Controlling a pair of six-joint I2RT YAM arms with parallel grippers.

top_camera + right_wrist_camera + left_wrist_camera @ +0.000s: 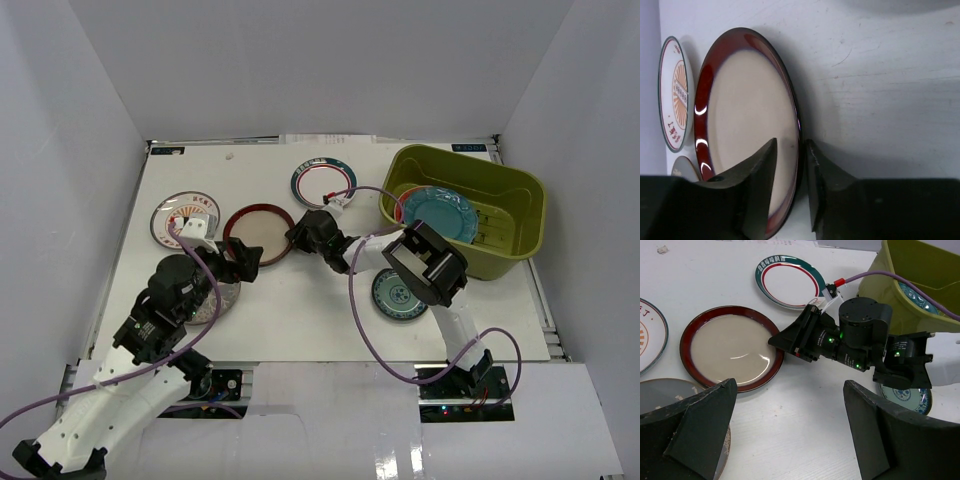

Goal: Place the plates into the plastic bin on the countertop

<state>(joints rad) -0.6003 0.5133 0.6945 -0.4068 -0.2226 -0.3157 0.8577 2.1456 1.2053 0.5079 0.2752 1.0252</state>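
The red-rimmed cream plate (258,234) lies at mid-counter. My right gripper (297,237) is at its right edge; in the right wrist view its jaws (790,150) pinch the rim of that plate (745,120), one finger over the inside and one under the outside. My left gripper (240,265) is open and empty, high over bare counter (790,440), with the grey plate (655,395) beside its left finger. The olive-green plastic bin (520,200) at the right holds the scalloped teal plate (438,213), with a red edge showing under it.
The green-rimmed white plate (322,181) lies at the back centre. The orange sunburst plate (185,218) lies at the left. The small blue-green patterned plate (398,295) lies under the right arm. Grey walls enclose the white countertop (300,320).
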